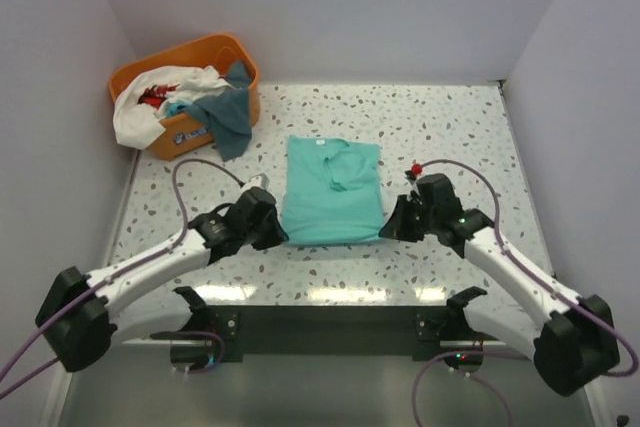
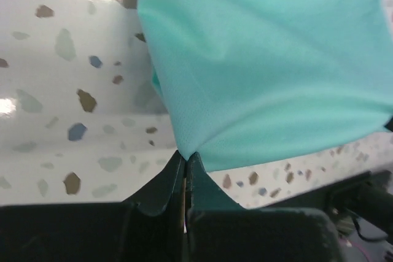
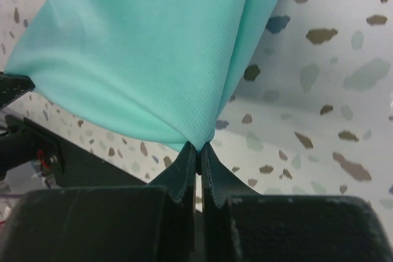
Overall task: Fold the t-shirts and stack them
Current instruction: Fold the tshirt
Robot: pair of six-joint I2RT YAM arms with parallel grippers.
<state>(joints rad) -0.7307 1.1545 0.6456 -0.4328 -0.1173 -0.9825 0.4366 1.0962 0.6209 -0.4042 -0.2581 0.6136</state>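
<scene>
Table: speckled, beneath both arms.
Mint t-shirt: spread between left gripper and right gripper, stretching away from them.
Basket: orange, far beyond left gripper, heaped shirts inside.
Left gripper: clamped on the mint t-shirt's near-left corner.
Right gripper: clamped on its near-right corner.

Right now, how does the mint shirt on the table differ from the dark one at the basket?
The mint t-shirt lies partly on the table, its near edge lifted; the dark teal-grey t-shirt hangs crumpled over the rim of the orange basket. The mint t-shirt is pinched at its near corners by the left gripper and right gripper; the dark teal-grey t-shirt is untouched. Both are plain cloth.
</scene>
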